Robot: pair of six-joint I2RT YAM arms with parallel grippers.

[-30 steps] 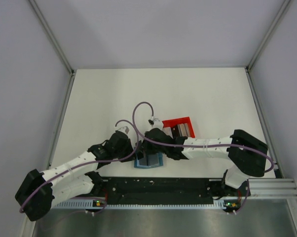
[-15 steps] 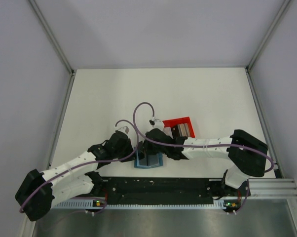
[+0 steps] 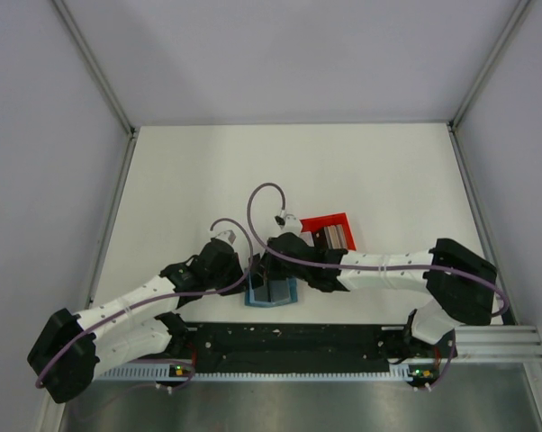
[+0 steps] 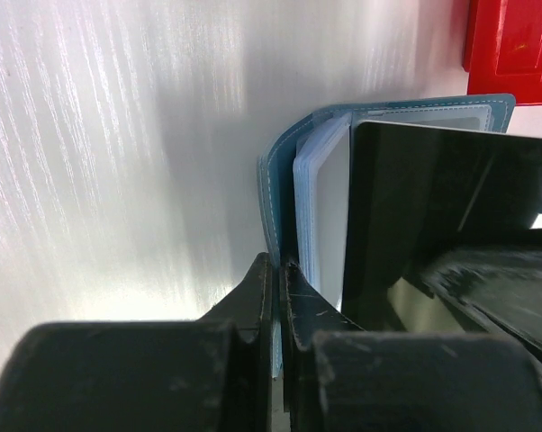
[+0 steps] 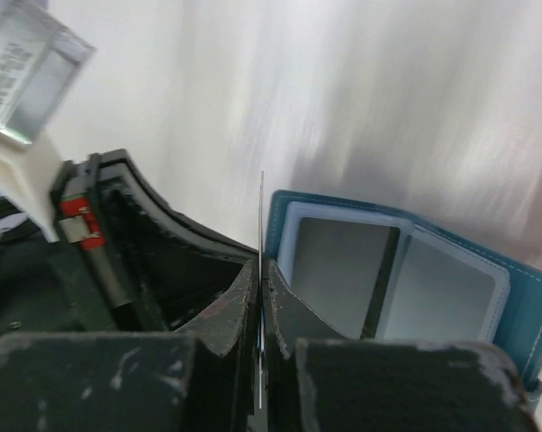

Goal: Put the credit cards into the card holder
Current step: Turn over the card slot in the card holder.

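Two grips: left gripper [image 4: 277, 270], card holder [image 4: 273, 171]; right gripper [image 5: 259, 281], credit card [image 5: 261, 211].

From above, the left arm [image 3: 145, 297] and right arm [image 3: 379, 265] cover most of the small teal-blue folding wallet [image 3: 289, 297]; only its near part shows. The right arm also hides a corner of the red open-topped tray [image 3: 325, 220], whose grey contents are too small to tell apart. At the left wrist, a glossy black card [image 4: 415, 198] runs off the right edge. At the right wrist, a thin card [image 5: 261, 216] shows edge-on, its face hidden.
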